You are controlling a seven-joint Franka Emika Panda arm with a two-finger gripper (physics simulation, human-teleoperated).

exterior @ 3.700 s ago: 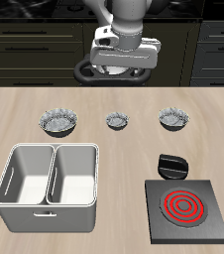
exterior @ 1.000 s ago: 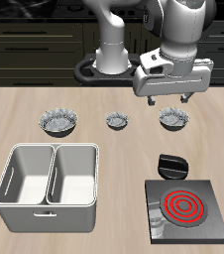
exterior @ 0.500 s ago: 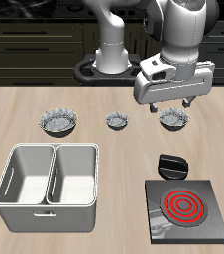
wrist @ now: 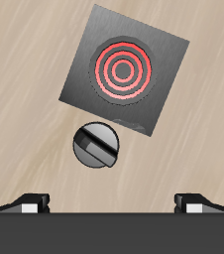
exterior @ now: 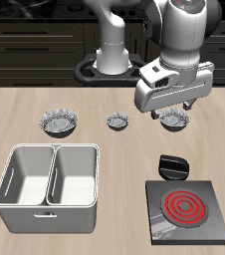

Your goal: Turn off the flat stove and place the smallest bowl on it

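While the flat stove (exterior: 189,208) is sitting at the near edge with rings glowing red, the grey two-compartment bin (exterior: 47,175) is lying beside it. Farther back, the gripper (exterior: 174,110) is hanging high above the stove's knob, fingers apart, holding nothing. Best move: drop straight onto the knob (wrist: 96,145), centre it between the fingers, then twist. The smallest bowl (exterior: 117,122) is waiting mid-row, untouched.

Grey bin (exterior: 47,175), 2 bigger bowls (exterior: 59,122).
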